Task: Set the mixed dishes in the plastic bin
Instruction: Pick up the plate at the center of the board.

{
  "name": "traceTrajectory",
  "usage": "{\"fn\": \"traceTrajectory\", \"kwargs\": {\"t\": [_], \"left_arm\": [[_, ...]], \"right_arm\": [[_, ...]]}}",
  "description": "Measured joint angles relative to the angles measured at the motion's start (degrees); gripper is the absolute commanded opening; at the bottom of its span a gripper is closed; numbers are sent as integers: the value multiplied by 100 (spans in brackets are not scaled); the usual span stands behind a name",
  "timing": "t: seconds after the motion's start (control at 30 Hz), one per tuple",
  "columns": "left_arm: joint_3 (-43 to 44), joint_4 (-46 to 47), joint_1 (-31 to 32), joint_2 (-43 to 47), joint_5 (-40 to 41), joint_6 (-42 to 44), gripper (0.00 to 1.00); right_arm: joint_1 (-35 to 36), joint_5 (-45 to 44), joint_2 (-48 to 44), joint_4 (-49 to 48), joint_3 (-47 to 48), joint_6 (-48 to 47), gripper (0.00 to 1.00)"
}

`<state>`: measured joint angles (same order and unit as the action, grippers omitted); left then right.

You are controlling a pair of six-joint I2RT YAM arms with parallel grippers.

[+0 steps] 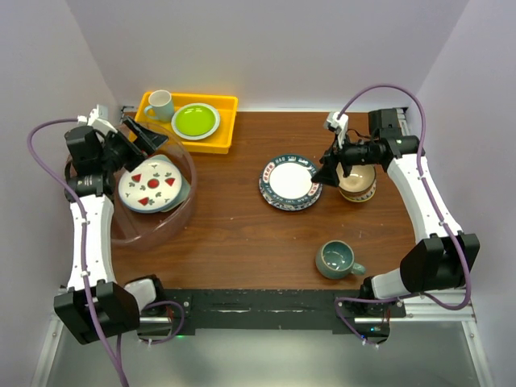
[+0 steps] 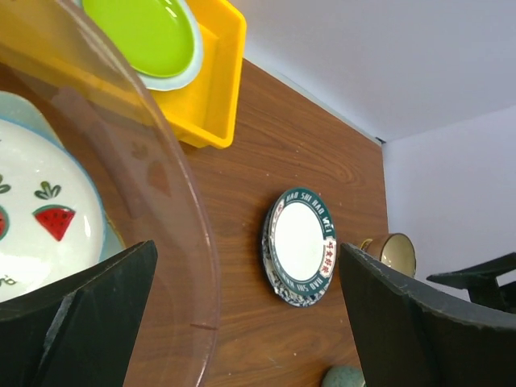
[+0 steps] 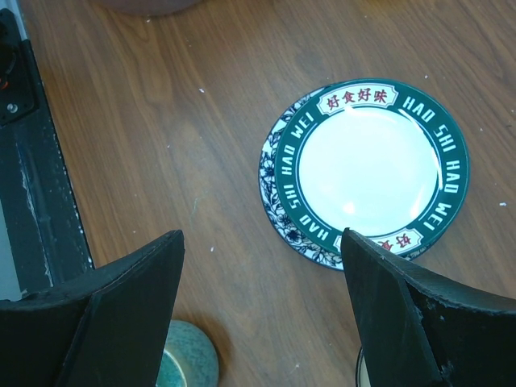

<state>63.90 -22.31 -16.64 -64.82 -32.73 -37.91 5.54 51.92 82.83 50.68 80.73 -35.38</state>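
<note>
My left claw (image 2: 248,270) and right claw (image 3: 264,274) gape empty; red-and-white plate (image 1: 150,185) in bin (image 1: 184,211); stacked plates (image 1: 289,182), bowl (image 1: 357,183), mug (image 1: 336,259) remain.

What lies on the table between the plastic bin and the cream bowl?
Two stacked plates, the green-rimmed one on top, lie between the plastic bin and the cream bowl. The top view shows this.

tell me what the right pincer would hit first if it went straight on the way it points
Probably the green-rimmed plate atop the blue patterned plate, near its rim. Depth is unclear: the right pincer might touch the wooden table first.
</note>
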Motion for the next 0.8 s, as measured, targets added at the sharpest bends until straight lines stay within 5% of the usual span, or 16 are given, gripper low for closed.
{"fn": "traceTrajectory", "kwargs": {"t": [0.8], "left_arm": [[7, 505, 1917, 120, 658, 149, 100]], "right_arm": [[0, -317, -13, 938, 39, -953, 83]]}}
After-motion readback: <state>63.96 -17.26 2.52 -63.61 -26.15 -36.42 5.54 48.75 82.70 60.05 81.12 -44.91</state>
